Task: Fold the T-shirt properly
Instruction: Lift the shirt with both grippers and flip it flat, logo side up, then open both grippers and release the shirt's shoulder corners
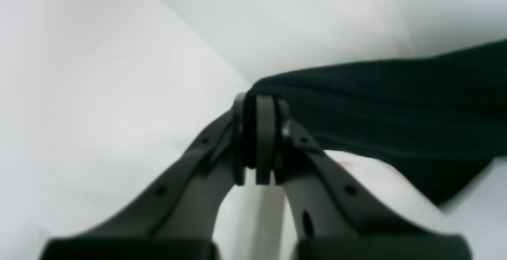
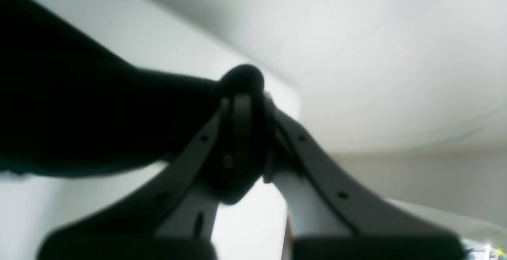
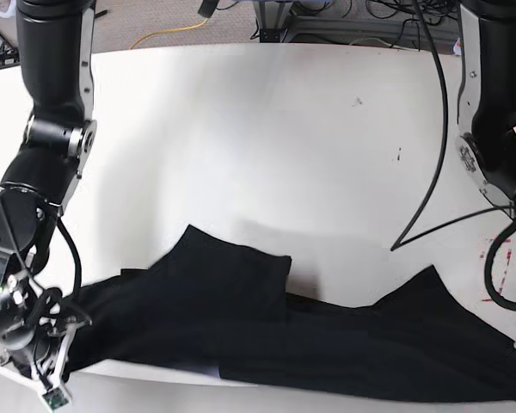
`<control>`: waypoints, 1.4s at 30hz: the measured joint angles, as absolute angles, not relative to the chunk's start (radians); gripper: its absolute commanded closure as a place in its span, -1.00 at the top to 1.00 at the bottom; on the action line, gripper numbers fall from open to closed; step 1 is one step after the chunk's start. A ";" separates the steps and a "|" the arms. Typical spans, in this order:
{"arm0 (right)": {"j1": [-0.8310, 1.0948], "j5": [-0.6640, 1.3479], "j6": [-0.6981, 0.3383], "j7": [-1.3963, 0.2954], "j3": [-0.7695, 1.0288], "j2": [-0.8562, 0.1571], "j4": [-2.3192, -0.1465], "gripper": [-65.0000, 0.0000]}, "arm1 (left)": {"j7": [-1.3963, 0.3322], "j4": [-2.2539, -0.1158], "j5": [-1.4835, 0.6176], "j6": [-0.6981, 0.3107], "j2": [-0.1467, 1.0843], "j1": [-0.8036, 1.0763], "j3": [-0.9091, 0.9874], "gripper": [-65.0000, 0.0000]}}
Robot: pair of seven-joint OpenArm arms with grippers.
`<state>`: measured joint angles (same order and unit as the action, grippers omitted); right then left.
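- A white table [image 3: 267, 129] stands under everything; its far edge is rounded, and beyond it cables lie on a grey floor [image 3: 155, 21].
- A black T-shirt [image 3: 267, 331] is held in the air over the near part of the table, stretched between both grippers.
- One flap of the shirt, left of the middle, reaches further in from the near edge than the rest.
- Small dark specks [image 3: 358, 102] mark the bare top toward the far right.
- Red marks [image 3: 490, 258] show near the right edge.
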<state>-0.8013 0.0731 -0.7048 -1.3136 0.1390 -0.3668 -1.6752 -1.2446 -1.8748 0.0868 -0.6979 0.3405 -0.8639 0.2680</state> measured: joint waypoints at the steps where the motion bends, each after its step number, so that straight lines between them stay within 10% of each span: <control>1: -0.765 0.074 -0.700 -1.311 0.152 -0.366 -1.699 -1.00 | -1.246 -1.893 0.077 -0.698 0.335 -0.834 0.265 -1.00; 42: 0.072 0.067 -0.700 -1.287 0.494 -0.164 -1.946 -1.00 | -1.256 -1.999 0.075 -0.700 0.234 0.171 0.537 -1.00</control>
